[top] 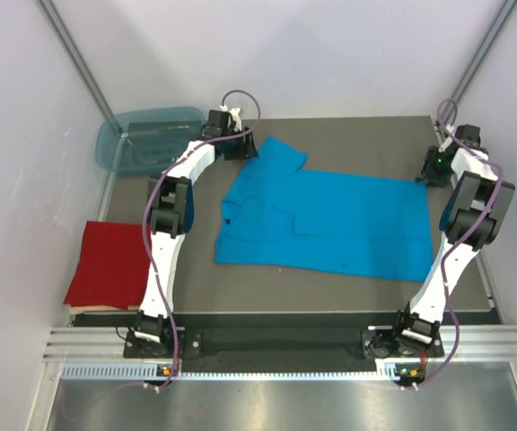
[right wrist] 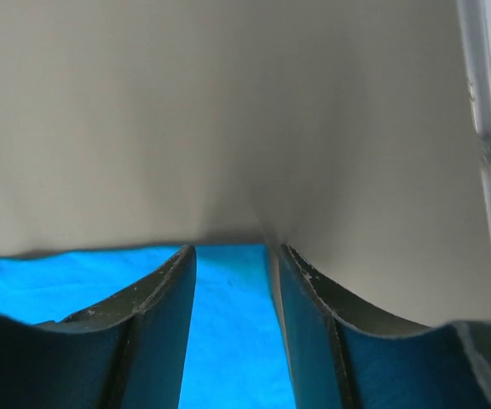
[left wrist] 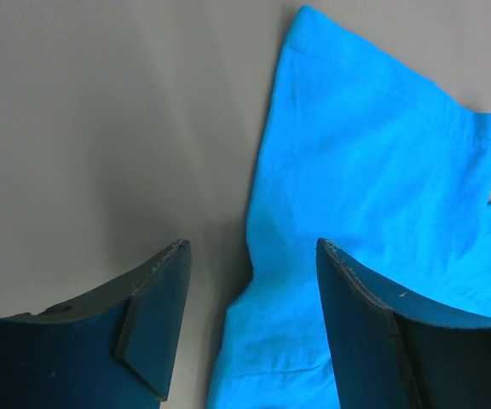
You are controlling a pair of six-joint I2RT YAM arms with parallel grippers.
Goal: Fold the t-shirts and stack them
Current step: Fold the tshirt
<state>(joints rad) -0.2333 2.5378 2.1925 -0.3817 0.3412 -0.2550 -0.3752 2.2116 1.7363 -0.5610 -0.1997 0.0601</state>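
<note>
The turquoise-blue t-shirt (top: 330,220) lies spread flat across the middle of the dark bench (top: 348,135), its body running left to right, with one short sleeve (top: 281,157) pointing to the far left. The left claw (top: 239,144) hangs low over that far-left corner. In the left wrist view its fingers stand wide apart (left wrist: 250,245) and hold nothing; the sleeve's left edge runs up between them, and its hemmed end (left wrist: 373,153) lies beyond the right finger (left wrist: 356,324). The right claw (top: 432,171) is at the far right corner of the shirt. In the right wrist view its fingers (right wrist: 234,249) are apart with a narrower gap, set down at the edge of the blue cloth (right wrist: 75,281), which shows flat between them and is not pinched. The red t-shirt (top: 106,265), folded to a flat rectangle, rests at the near left edge of the bench beside the left arm. A translucent blue-green tub (top: 146,139) stands at the far left corner.
</note>
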